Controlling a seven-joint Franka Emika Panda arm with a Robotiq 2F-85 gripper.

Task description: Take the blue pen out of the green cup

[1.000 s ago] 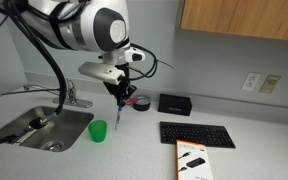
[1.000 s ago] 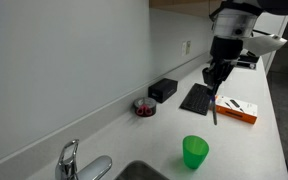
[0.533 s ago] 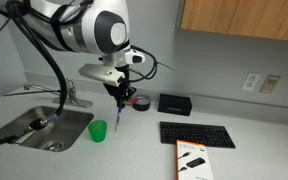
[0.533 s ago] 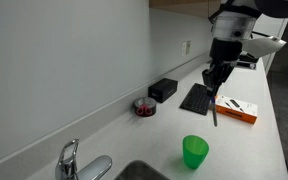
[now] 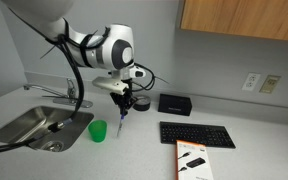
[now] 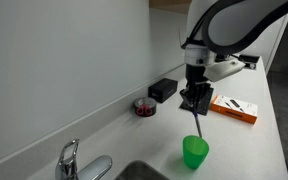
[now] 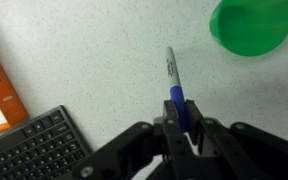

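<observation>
Wrist view: claw [image 7: 181, 118] is clamped on the pen [image 7: 173, 80], whose long axis runs straight out from the jaws toward the tabletop [image 7: 74, 50]; the cup [image 7: 252, 25] sits aside, clear of the tip.

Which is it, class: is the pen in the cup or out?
Out. The gripper holds the pen over bare counter, apart from the cup.
</observation>
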